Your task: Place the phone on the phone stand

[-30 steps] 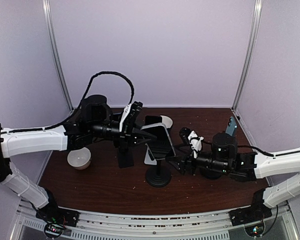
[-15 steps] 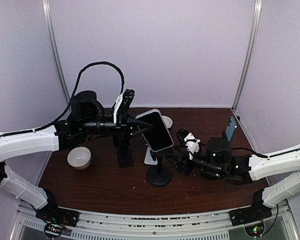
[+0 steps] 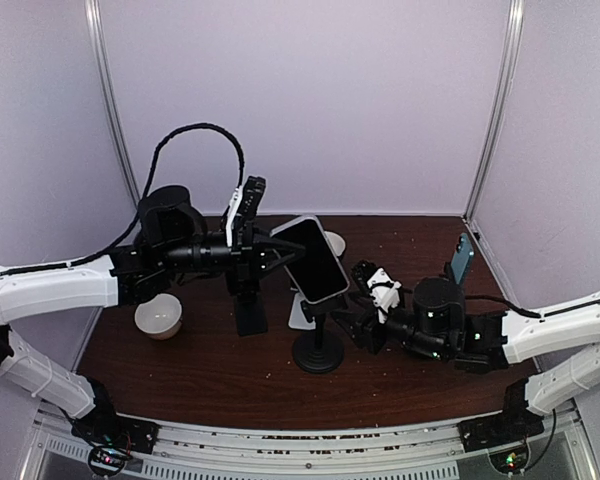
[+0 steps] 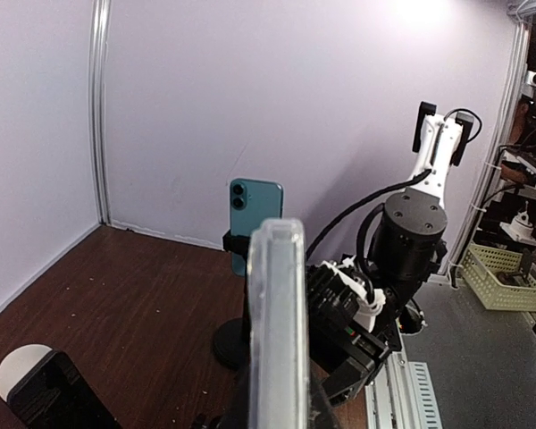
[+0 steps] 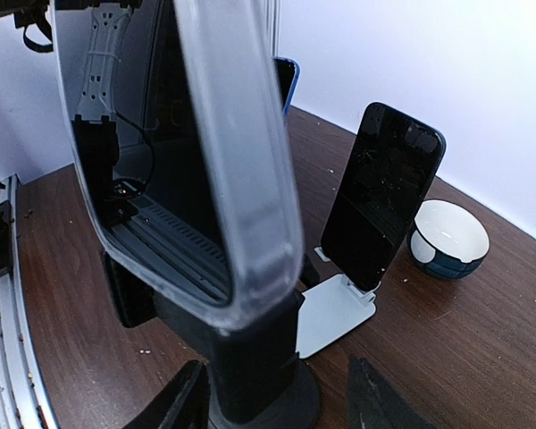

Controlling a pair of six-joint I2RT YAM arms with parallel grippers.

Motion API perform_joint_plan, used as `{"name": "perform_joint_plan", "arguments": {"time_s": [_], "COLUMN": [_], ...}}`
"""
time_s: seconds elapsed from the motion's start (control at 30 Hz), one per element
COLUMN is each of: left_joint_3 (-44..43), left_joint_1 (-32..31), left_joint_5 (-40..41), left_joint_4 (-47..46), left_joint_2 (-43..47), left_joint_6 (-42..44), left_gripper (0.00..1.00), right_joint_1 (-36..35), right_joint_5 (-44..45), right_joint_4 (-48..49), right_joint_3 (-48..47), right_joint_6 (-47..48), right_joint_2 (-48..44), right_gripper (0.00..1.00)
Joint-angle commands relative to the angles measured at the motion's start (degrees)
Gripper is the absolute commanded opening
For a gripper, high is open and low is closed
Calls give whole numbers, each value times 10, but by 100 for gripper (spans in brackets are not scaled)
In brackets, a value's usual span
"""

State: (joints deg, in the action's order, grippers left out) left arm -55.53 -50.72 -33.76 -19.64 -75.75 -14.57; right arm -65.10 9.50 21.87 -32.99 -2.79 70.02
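Status, left to right.

- Bowl on the table at the far left, well apart from the work. Not involved.
- Black upright just left of centre; cannot tell what it is. It sits under the left arm's line of reach, not touching anything.
- Left gripper: clamped on the phone at its left edge, holding it tilted above the table.
- The phone's lower end is at the head of the stand. In the right wrist view it shows in front of the black cradle, not bedded in it. Judged: placement not yet done. Left to do: seat the phone in the cradle, then let go and back the left arm off without dragging the phone out.
- White holder with a second phone leaning on it stands just behind the stand, and a second bowl lies beyond. This is the closest clutter, and a wide retreat could clip it.
- Right gripper: low beside the stand's stem, fingers apart on either side of it, with a gap showing on one side. Not visibly clamped.
- Teal phone, upright at the far right, is clear of everything.
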Motion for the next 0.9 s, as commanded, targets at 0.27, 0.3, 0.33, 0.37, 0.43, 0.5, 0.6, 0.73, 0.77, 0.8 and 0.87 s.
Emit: {"name": "perform_joint_plan", "arguments": {"time_s": [0.27,0.3,0.33,0.37,0.43,0.5,0.6,0.73,0.77,0.8,0.87], "left_joint_3": [6,7,8,9,10,9,10,9,7,5,6], "left_joint_1": [-10,-10,-10,-10,-10,-12,-16,-24,-26,-28,-30], "left_joint_5": [12,13,13,14,16,19,24,23,24,24,25], "left_joint_4": [-93,-92,-92,-91,-85,-73,-66,-70,-67,-65,-63], "left_joint_2": [-12,-11,-9,-8,-6,-6,-6,-14,-16,-18,-19], "left_joint_6": [-16,-15,-14,-14,-9,-1,11,20,22,23,22], "left_gripper": [0,0,0,0,0,0,0,0,0,0,0], "right_joint_1": [-6,-6,-6,-6,-6,-6,-8,-7,-7,-8,-7], "right_joint_5": [21,23,27,31,33,28,33,46,45,45,41], "right_joint_4": [-26,-23,-16,-13,-11,-10,-2,6,3,0,-6], "right_joint_3": [-22,-25,-24,-25,-23,-20,-15,-17,-19,-22,-24], "right_joint_6": [4,3,2,1,-1,-6,-23,-30,-31,-32,-35], "right_joint_2": [-29,-27,-26,-25,-26,-28,-28,-19,-16,-13,-6], "right_gripper": [49,46,43,39,37,40,44,31,28,24,19]}}
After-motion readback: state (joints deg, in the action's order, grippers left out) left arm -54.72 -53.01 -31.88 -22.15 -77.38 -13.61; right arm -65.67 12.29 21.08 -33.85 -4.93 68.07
